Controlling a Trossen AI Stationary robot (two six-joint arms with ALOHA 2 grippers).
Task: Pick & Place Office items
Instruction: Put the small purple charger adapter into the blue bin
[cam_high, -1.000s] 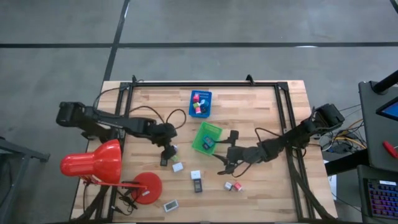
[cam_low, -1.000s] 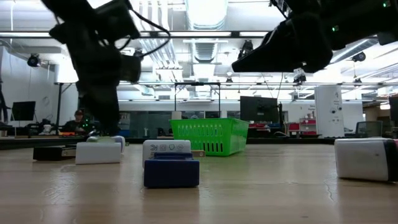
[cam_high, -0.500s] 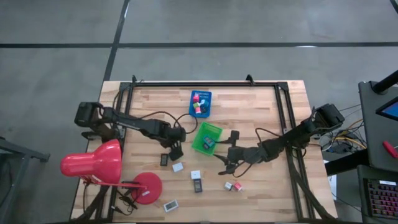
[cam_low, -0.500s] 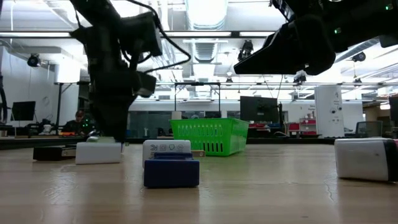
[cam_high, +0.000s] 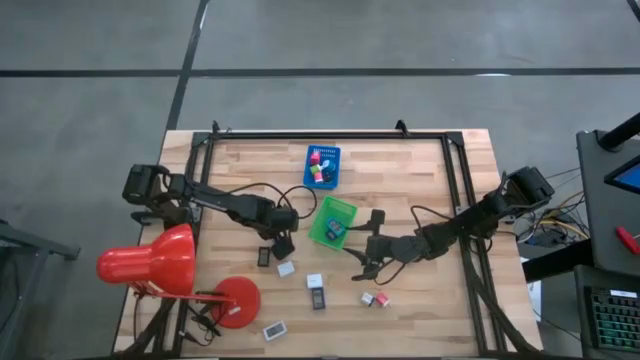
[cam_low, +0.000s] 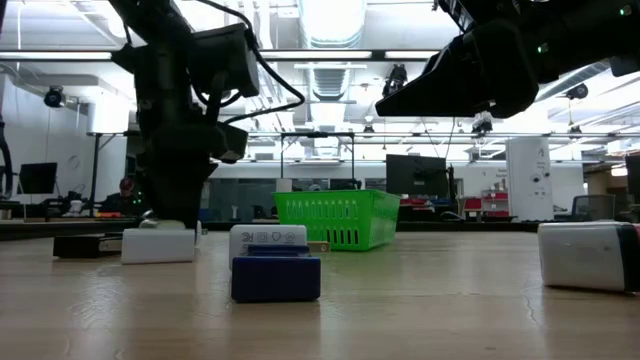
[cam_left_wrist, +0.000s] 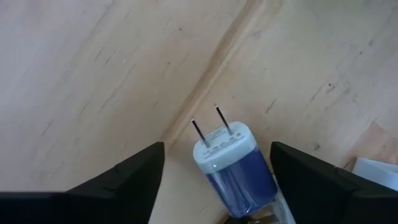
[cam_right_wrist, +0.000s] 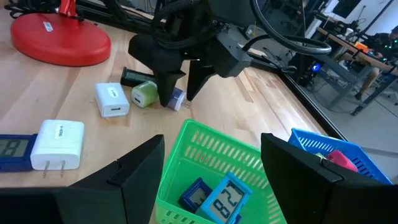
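Office items lie scattered over the near middle of the table, small pieces in white, dark grey and pink; a few more sit in the two trays.

Red desk lamp: near-left corner, clear of the work.

Left arm: reaches in from the left. Left gripper is low over the wood, just left of the green tray. Fingers spread wide, one either side of a blue-and-white plug lying flat with its prongs pointing away from the wrist. Gap shows on both sides; no contact seen.

Right arm: waits. Right gripper hangs just right of the green tray, fingers apart, nothing between them.

Green tray holds a blue clock-like piece. Blue tray, farther back, holds pink and green cubes.

Judged step: closing on the plug, then a short carry right to a tray.

Risks:
- Plug sits slightly off-centre between the fingers, so one finger may touch first and spin or push it away.
- Small green piece and white charger lie just beside the plug and could be knocked.
- Smooth casing may slip from a shallow grip.
- Right gripper is near the tray, so the carry could meet it.
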